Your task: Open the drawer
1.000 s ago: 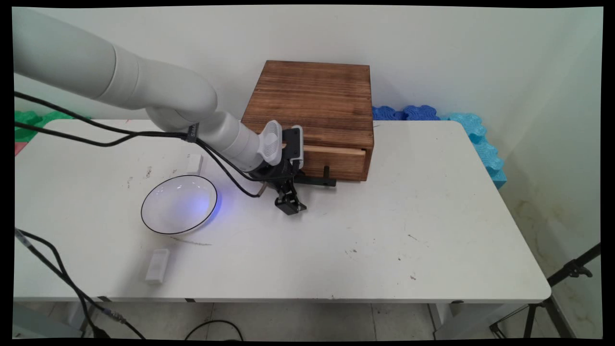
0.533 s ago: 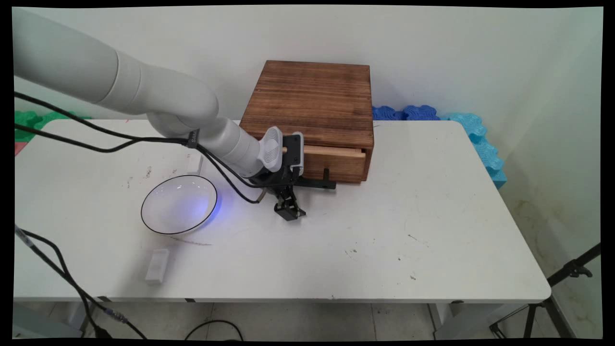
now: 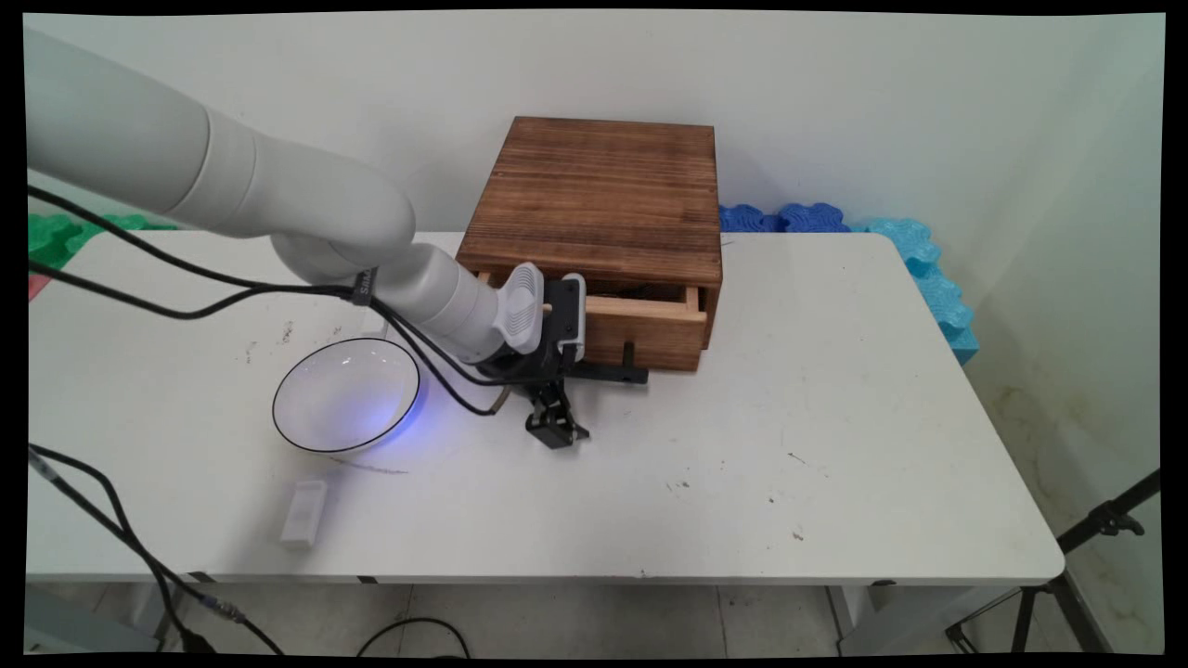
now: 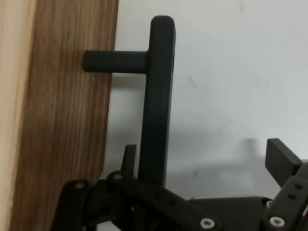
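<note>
Nearest on the white bench (image 3: 742, 464) lies a small white rectangular block (image 3: 303, 511). Behind it stands a shallow white bowl with a thin black rim (image 3: 345, 394). Neither has moved.

To the right of the bowl is the black two-finger end effector (image 3: 564, 397), low over the bench. It is wide open. In the hand view 1 finger (image 4: 128, 156) sits in the gap between the black bar handle (image 4: 156, 106) and the light wooden drawer front (image 4: 62, 120), and the other finger (image 4: 283, 156) stands well apart on the outer side. So the bar is hooked, not squeezed.

The change is at the drawer (image 3: 640, 325). Over the last second it has slid out of the dark brown wooden box (image 3: 594, 195) toward the near side, and the arm moved back with it. A dark gap now shows above its pale top edge. It is only partly open, and I cannot see what is inside.

Farthest, blue foam pieces (image 3: 789, 218) lie against the wall.
</note>
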`<state>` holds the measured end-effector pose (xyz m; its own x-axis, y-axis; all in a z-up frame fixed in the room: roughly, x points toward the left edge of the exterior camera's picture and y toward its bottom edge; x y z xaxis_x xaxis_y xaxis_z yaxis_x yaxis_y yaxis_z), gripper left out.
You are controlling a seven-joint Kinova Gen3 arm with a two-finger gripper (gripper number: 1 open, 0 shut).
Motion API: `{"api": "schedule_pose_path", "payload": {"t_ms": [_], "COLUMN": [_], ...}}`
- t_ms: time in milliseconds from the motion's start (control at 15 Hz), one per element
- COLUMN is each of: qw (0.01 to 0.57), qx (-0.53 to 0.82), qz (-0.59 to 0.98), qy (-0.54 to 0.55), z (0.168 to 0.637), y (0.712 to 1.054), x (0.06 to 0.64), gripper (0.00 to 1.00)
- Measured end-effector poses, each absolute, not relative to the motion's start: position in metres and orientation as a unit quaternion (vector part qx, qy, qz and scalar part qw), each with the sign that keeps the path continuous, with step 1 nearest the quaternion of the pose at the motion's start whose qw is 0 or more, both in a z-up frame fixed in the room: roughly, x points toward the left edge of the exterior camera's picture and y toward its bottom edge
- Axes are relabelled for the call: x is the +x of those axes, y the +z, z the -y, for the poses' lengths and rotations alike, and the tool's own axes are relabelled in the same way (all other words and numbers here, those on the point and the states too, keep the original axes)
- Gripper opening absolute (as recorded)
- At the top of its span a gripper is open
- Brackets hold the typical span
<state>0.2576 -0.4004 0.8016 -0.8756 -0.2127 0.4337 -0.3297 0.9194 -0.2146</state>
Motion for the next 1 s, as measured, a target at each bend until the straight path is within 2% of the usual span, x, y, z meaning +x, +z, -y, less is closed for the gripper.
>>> {"api": "schedule_pose_path", "payload": {"t_ms": [1000], "qw": [0.209], "qx": [0.140], "qz": [0.961], "qy": [0.113], "z": [0.332], "y": [0.798], "x": [0.242], "gripper": [1.00]}}
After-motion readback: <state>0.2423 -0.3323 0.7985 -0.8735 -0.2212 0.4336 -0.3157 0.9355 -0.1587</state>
